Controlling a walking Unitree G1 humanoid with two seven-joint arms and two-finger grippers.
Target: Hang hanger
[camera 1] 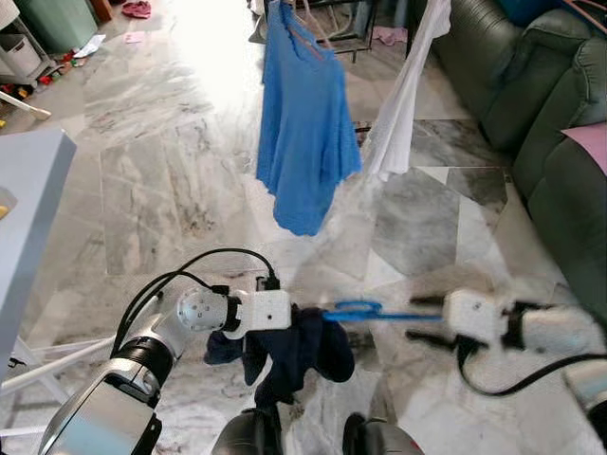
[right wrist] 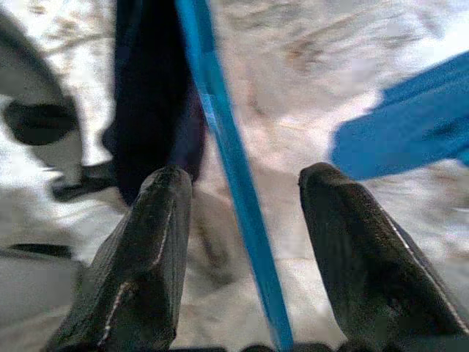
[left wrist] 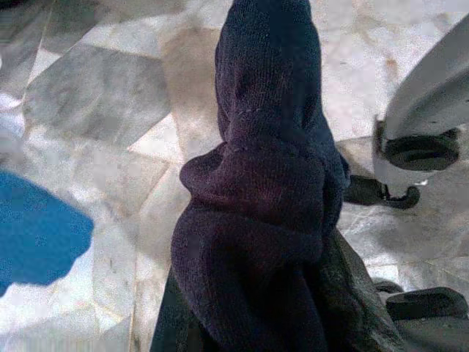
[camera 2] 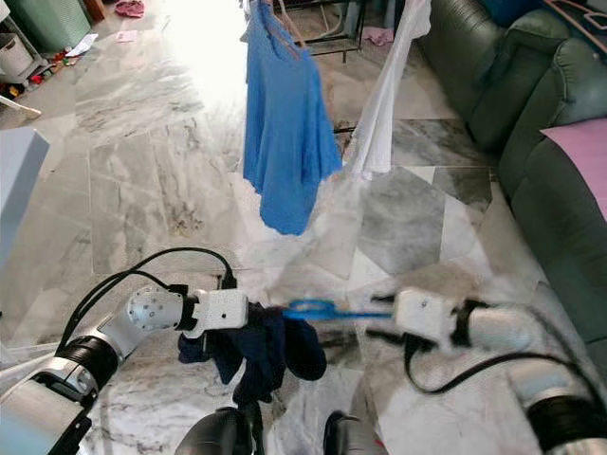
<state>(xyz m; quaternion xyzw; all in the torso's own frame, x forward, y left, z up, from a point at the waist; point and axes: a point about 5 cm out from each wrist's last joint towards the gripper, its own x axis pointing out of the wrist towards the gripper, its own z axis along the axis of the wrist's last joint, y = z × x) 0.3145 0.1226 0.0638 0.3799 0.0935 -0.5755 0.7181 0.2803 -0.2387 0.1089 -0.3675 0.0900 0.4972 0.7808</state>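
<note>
Hanger: the blue hanger (camera 1: 365,311) lies level in the air between the two arms, low in front of the robot and well short of the blue shirt (camera 1: 303,123). It is carried, not yet hung.

Dark garment: a navy knitted garment (camera 1: 294,349) droops from the hanger's left end, bunched right at the left tool, on the near side of the blue shirt. Its weight probably explains why that end needs support.

Left tool: the left tool (camera 1: 302,327) is buried in the dark garment; in its wrist view the cloth (left wrist: 264,198) wraps over the fingers, so I cannot tell how wide they stand. It seems to be bearing the loaded end.

Right tool: the right tool (camera 1: 417,322) is at the hanger's free end, nearer than the blue shirt and to its right. In its wrist view the two fingers (right wrist: 139,257) stand wide apart with the blue bar (right wrist: 234,183) running between them, not clamped. I judge this an open stance that leaves the bar to the left tool.

Blue shirt: it hangs ahead of the robot beside a white garment (camera 1: 403,104), which suggests a rail above, out of view, as the likely target.

Sofa: a green sofa (camera 1: 541,123) stands to the right of the blue shirt.

Stage: carrying; approach and lift seem left to do.
</note>
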